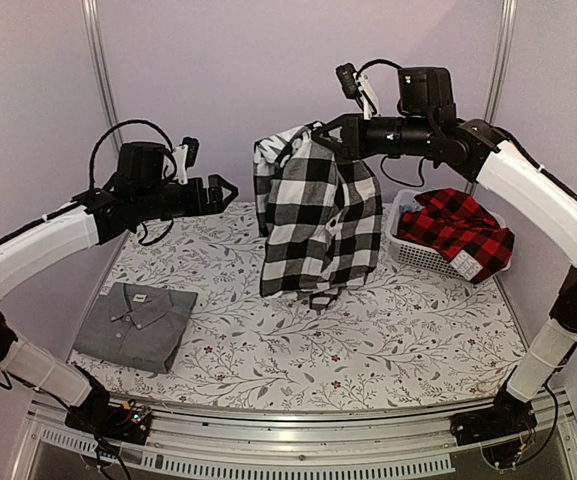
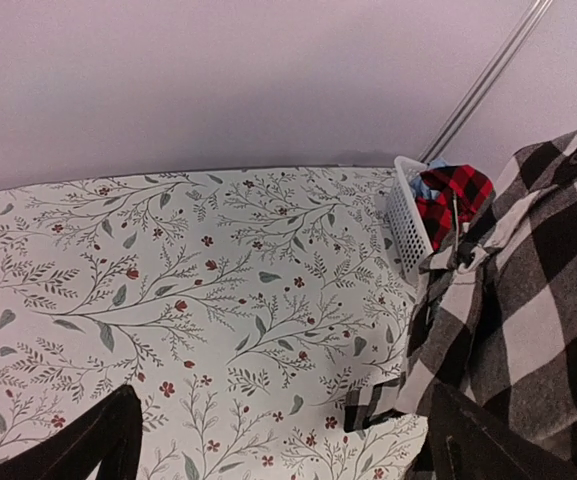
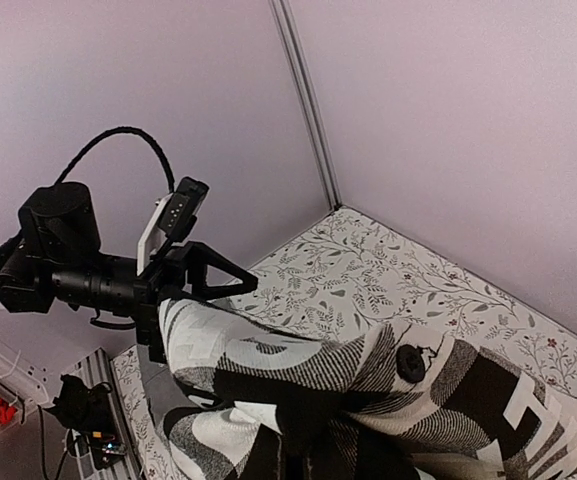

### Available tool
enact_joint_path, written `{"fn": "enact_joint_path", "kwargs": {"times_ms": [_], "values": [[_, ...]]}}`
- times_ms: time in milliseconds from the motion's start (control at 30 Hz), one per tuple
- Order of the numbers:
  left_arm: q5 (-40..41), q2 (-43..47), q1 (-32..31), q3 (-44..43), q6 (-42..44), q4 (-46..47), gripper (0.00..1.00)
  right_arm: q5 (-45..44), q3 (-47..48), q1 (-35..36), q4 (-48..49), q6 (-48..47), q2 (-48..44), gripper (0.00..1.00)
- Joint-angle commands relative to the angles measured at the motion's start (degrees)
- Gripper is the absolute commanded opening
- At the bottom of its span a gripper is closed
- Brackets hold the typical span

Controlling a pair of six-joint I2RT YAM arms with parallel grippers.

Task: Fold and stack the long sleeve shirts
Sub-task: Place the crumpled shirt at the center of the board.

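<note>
My right gripper [image 1: 320,133] is shut on the black-and-white check shirt [image 1: 318,220] and holds it up by its top, so it hangs with the hem near the table. In the right wrist view the shirt [image 3: 368,390] drapes over my gripper [image 3: 303,452] and hides the fingers. My left gripper [image 1: 224,191] is open and empty in the air, left of the hanging shirt. In the left wrist view the shirt [image 2: 538,290] hangs beside the right finger [image 2: 498,445]. The grey collared shirt [image 1: 138,320] lies folded at the front left. The red-and-black check shirt [image 1: 460,232] lies in the basket.
The white plastic basket [image 1: 404,250] stands at the back right of the floral table cover [image 1: 368,340]; it also shows in the left wrist view [image 2: 406,220]. Purple walls and metal posts [image 1: 98,60] close off the back and sides.
</note>
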State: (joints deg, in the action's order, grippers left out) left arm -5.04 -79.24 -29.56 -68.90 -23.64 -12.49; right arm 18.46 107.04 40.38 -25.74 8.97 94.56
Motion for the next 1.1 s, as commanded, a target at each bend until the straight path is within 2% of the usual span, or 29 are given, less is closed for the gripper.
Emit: {"fn": "enact_joint_path", "kwargs": {"times_ms": [0, 167, 267, 300, 367, 467, 500, 567, 700, 900, 1067], "values": [[3.2, 3.0, 1.2, 1.5, -0.8, 0.6, 1.00, 4.5, 5.4, 7.0, 6.5, 3.1, 5.1, 0.00], [3.4, 4.8, 2.8, 2.8, -1.3, 0.4, 1.00, 5.7, 0.8, 6.4, 13.7, 9.5, 5.5, 0.00], [2.5, 4.8, 3.3, 2.9, -1.0, 0.2, 1.00, 12.3, -8.3, -0.4, 18.8, 14.2, 4.2, 0.03], [2.0, 4.6, 3.3, 2.9, -0.9, 0.2, 1.00, 15.4, -13.2, -2.9, 21.4, 17.3, 3.7, 0.07], [1.1, 4.1, 3.4, 3.1, -0.6, 0.0, 1.00, 16.0, -23.3, -6.8, 23.9, 20.2, 2.1, 0.19], [0.2, 3.6, 3.3, 4.3, -0.6, 0.1, 1.00, 11.6, -32.6, -10.4, 18.5, 19.3, 1.7, 0.54], [-0.1, 3.2, 3.3, 4.6, -0.4, 0.1, 1.00, 8.2, -32.7, -10.5, 14.5, 18.1, 2.2, 0.63], [-0.7, 2.3, 3.3, 5.3, -0.3, -0.4, 1.00, 2.0, -31.7, -9.2, 8.7, 13.8, 2.6, 0.73], [-1.8, 1.3, 3.3, 8.0, -1.3, -0.9, 1.00, -9.1, -28.0, -3.3, 3.1, 10.4, 0.8, 0.90], [-8.8, 0.9, 3.3, 15.2, -5.0, 0.1, 0.94, -21.4, -19.9, 10.3, -4.6, 7.7, 5.9, 0.93], [-14.4, -0.7, 1.9, 20.9, -7.4, 3.0, 0.88, -27.8, -16.2, 17.6, -10.1, 7.8, 11.7, 0.85]]}}
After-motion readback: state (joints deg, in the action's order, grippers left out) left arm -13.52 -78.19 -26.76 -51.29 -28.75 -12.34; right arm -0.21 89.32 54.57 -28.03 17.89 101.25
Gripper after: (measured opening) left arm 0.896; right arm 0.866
